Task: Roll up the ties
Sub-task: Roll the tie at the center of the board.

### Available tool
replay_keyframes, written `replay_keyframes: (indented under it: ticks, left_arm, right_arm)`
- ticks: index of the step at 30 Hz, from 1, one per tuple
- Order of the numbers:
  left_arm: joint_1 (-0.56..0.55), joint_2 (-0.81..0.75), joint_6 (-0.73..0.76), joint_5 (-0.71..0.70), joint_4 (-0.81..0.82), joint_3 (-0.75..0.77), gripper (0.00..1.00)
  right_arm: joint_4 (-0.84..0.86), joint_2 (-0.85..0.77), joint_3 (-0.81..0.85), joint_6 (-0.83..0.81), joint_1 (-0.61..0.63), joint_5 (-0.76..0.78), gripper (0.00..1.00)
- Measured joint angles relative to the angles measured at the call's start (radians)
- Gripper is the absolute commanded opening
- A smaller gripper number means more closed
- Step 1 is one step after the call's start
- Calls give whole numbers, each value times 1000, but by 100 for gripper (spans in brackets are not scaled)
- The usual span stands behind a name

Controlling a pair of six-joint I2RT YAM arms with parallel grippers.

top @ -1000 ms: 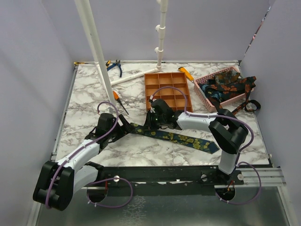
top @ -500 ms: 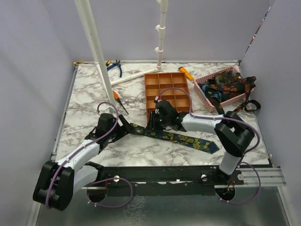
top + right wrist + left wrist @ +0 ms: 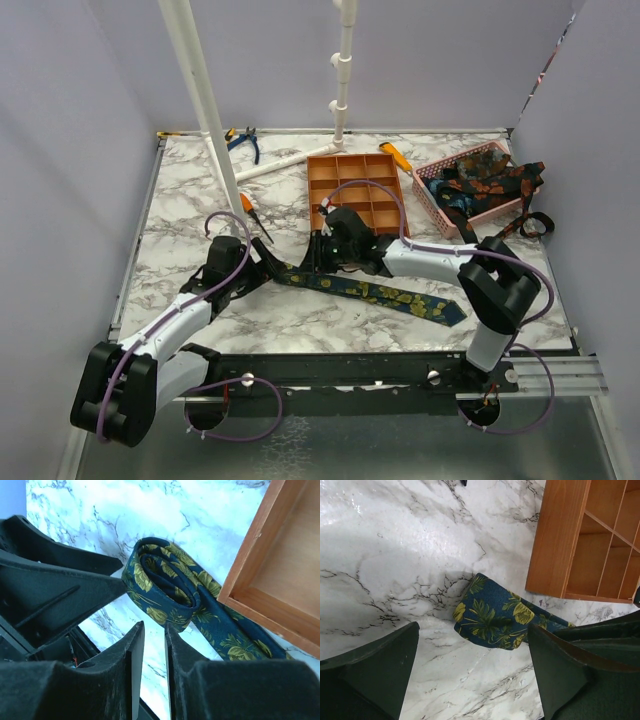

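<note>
A dark navy necktie with yellow-gold leaves lies on the white marble surface, its rolled end beside an orange compartment tray, before the wide-apart left claw; the right claw, barely apart, seems empty.

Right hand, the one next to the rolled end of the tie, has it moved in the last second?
Yes, slightly. The right hand has risen a little beside the near-left corner of the orange compartment tray.

One tie flat, several ties heaped, one tray, one basket.
</note>
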Motion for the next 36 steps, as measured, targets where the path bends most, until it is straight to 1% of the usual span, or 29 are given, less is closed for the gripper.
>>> replay_keyframes:
  ticks: [10,17,21,26,29,36]
  left_arm:
    - [4,25,22,-7,-9,18,94]
    - [13,46,66,1,-18,51,96]
    - [16,91,99,29,-19,78,96]
    - [17,167,151,106,-18,122,96]
    - [21,217,181,163,-17,148,94]
    - [29,307,207,283,11,174,84]
  right_arm:
    - [-16,98,24,17,2,-10,22]
    - [-24,108,21,26,-13,-8,22]
    - [-18,108,-2,28,-19,-8,21]
    - [20,108,-40,31,-26,-13,21]
    - [58,105,-64,35,-32,-20,21]
    - [111,101,-96,44,-45,-42,21]
